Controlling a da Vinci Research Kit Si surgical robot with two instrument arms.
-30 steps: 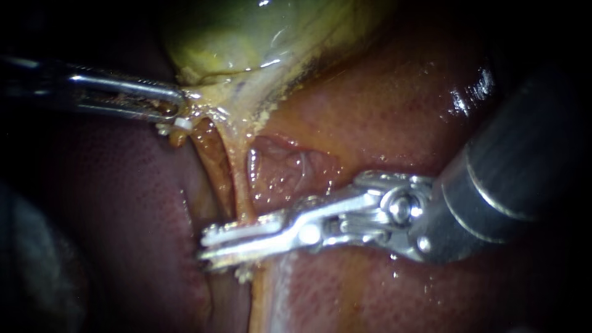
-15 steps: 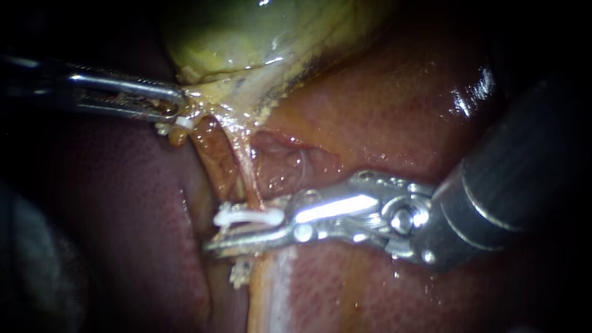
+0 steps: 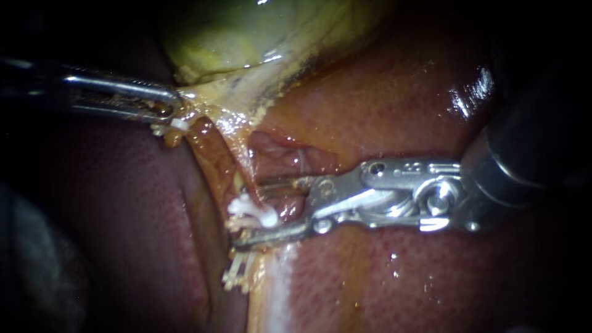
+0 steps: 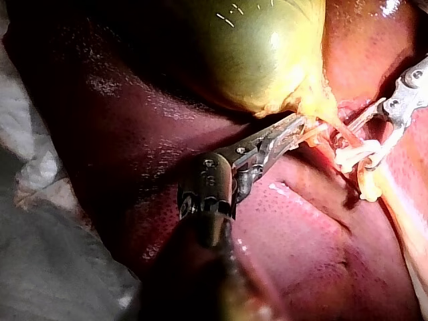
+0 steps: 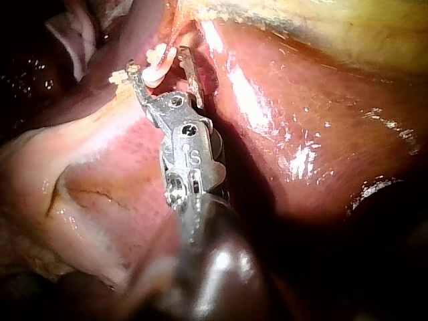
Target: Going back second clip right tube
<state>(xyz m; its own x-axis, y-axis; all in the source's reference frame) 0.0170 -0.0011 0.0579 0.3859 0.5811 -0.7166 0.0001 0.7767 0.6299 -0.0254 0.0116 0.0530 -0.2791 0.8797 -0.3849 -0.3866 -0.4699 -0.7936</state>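
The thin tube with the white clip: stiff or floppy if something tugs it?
Probably floppy: the tube looks a soft thin strand, drawn straight only where the left instrument holds the gallbladder. Likely slippery, as it glistens wet. Perhaps fragile, being so thin.

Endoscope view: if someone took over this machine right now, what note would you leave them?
Left instrument: shut on tissue just below the gallbladder, holding it to the side.
Right instrument: open, one jaw on each side of the white clip.
Done: the clip sits across the tube.
Left: probably draw the right instrument back clear of the clip without snagging it.
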